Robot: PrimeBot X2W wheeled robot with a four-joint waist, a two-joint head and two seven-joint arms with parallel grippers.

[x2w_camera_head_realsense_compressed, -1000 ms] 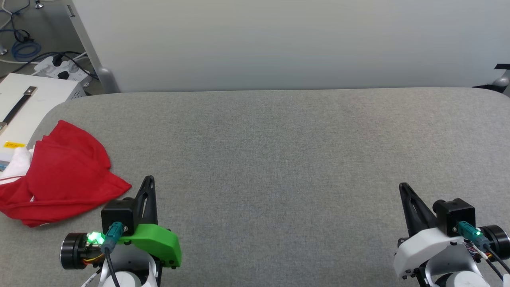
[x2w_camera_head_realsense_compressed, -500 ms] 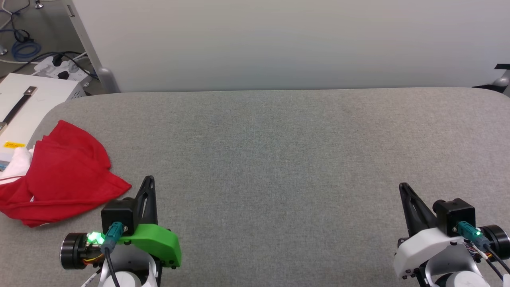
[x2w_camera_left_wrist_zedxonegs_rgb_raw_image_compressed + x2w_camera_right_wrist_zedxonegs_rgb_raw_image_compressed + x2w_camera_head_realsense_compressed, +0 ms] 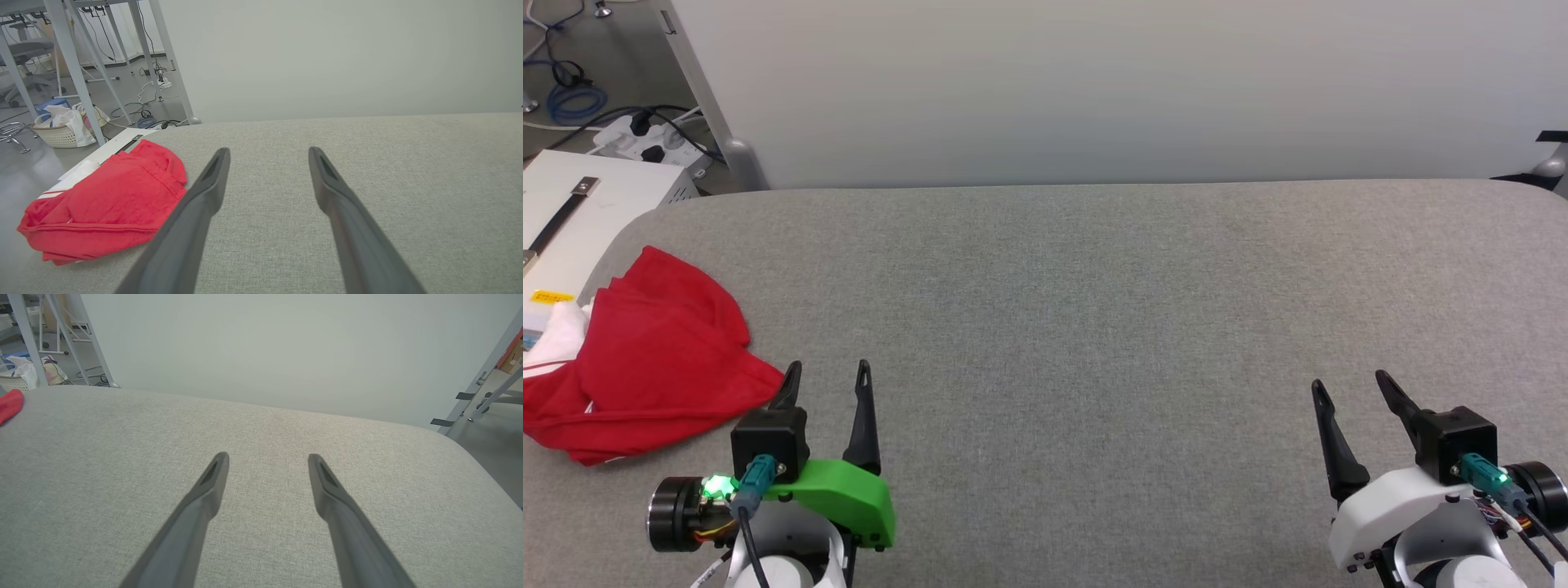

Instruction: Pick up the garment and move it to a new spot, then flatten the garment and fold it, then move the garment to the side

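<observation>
The left gripper [image 3: 829, 365] and right gripper [image 3: 1347, 379] have just spread their jaws open, empty; the red jersey [image 3: 662, 359] lies crumpled at the left of the surface [image 3: 1094, 327], not yet picked up.

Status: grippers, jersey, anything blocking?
Left gripper open, empty. Right gripper open, empty. Red jersey bunched at grey table left edge, beside left gripper, not held. Nothing between them but bare table.
</observation>
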